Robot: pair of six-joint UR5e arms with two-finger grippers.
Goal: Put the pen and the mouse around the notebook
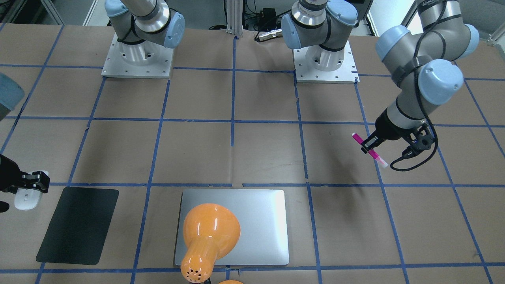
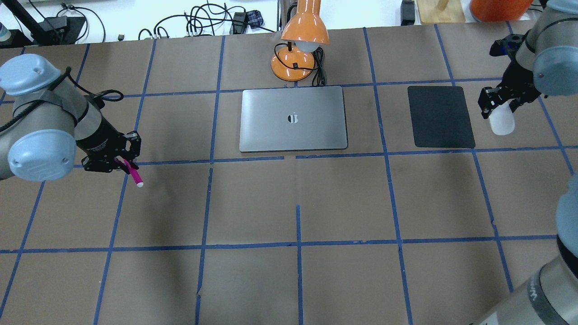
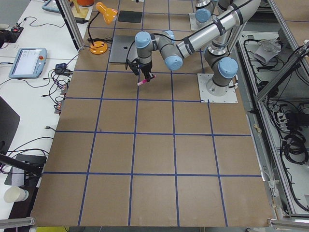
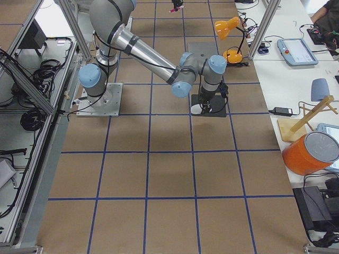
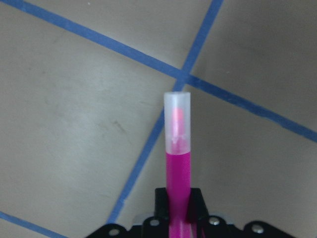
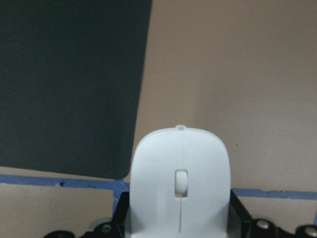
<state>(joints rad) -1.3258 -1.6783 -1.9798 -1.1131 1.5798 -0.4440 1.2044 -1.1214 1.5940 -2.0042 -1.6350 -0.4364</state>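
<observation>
My left gripper (image 2: 122, 161) is clamped on the pen (image 2: 134, 175) at mid-barrel with the cap end pointing out, I think so that it can be laid flat later. It hangs well apart from the notebook (image 2: 293, 119), toward my left. My right gripper (image 2: 496, 104) is closed on the two sides of the mouse (image 2: 502, 122), just beside the outer edge of the black mat (image 2: 440, 116). The mouse is held clear of the table. In the front view the orange lamp (image 1: 209, 232) hides part of the notebook, and my right arm is cut off there.
</observation>
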